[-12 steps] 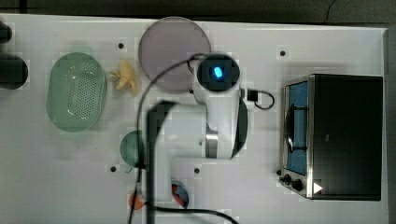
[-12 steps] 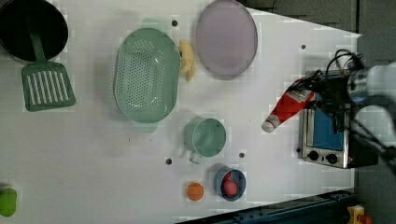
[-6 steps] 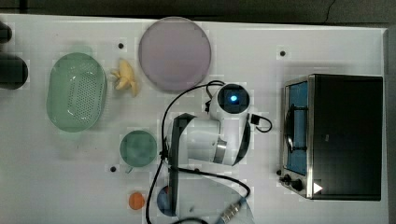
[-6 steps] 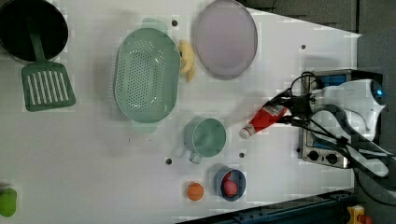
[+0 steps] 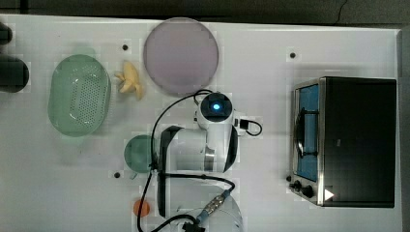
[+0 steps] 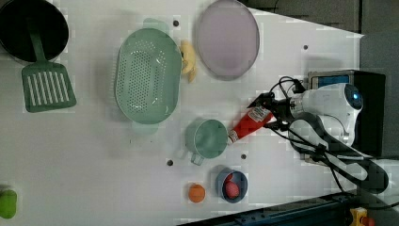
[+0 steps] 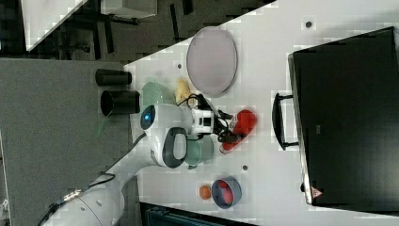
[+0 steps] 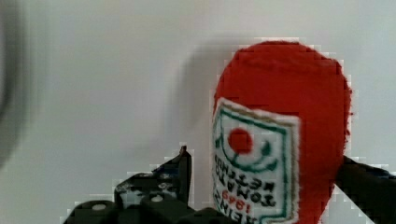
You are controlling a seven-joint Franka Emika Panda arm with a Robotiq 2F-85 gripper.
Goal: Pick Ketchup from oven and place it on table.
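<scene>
The ketchup (image 6: 251,120) is a red bottle with a white label. It is tilted, white cap down on the table (image 6: 94,155), beside a green cup (image 6: 207,138). My gripper (image 6: 272,112) is at the bottle's red upper end, well clear of the oven (image 6: 371,80). In the wrist view the gripper (image 8: 264,158) is open, with the ketchup (image 8: 275,140) between its fingers and a narrow gap beside one finger (image 8: 180,172). The right view shows the ketchup (image 7: 240,125) in front of the gripper (image 7: 227,128). The oven (image 5: 358,140) stands with its glass door upright.
A lilac plate (image 5: 183,55), a banana (image 5: 129,82) and a green colander (image 5: 80,94) lie further along the table. A blue bowl (image 6: 231,184) and an orange ball (image 6: 196,193) sit near the front edge. A black pot (image 6: 28,28) and green spatula (image 6: 47,87) are at the left view's left.
The arm carried the ketchup away from the oven toward the green cup and brought it down. The fingers have spread apart around the bottle.
</scene>
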